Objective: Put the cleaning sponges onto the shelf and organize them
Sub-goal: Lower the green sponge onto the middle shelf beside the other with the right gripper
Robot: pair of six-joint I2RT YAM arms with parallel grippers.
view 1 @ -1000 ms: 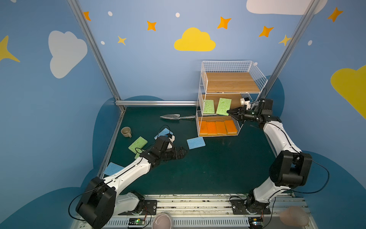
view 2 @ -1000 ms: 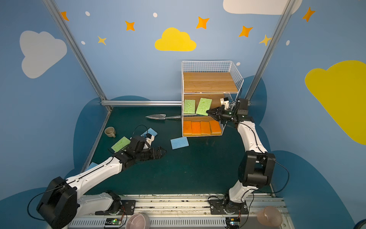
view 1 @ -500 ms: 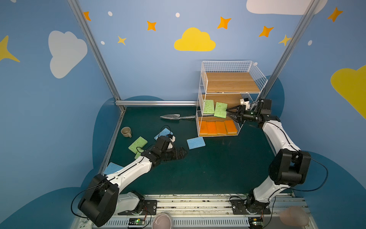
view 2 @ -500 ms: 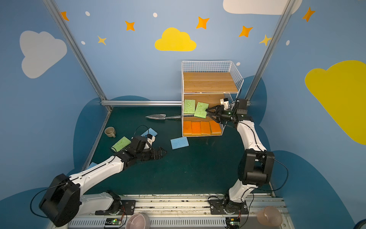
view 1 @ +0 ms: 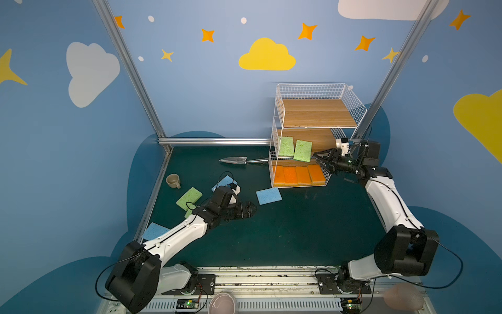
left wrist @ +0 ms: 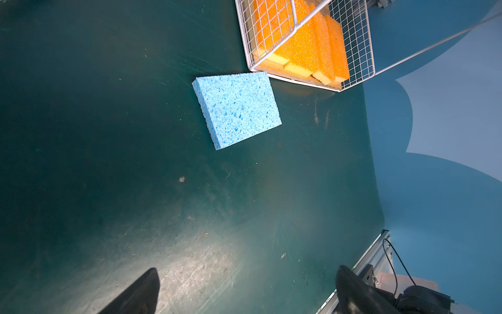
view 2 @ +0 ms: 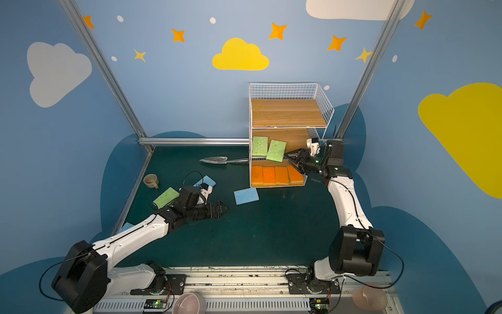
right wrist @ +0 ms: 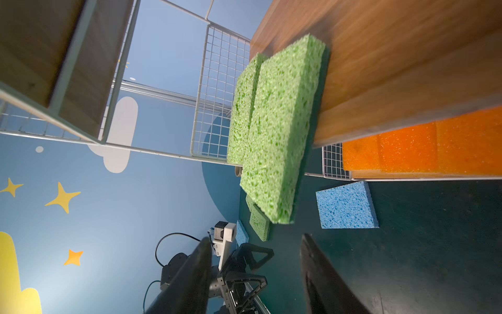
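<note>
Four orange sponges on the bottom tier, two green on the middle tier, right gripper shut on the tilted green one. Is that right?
Not the grip: the right wrist view shows the right gripper open and short of the tilted green sponge, which lies free on the middle tier. The four orange sponges below and the two green are as you say.

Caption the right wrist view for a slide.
Open right gripper faces two green sponges on the middle shelf board, one overhanging its edge.
</note>
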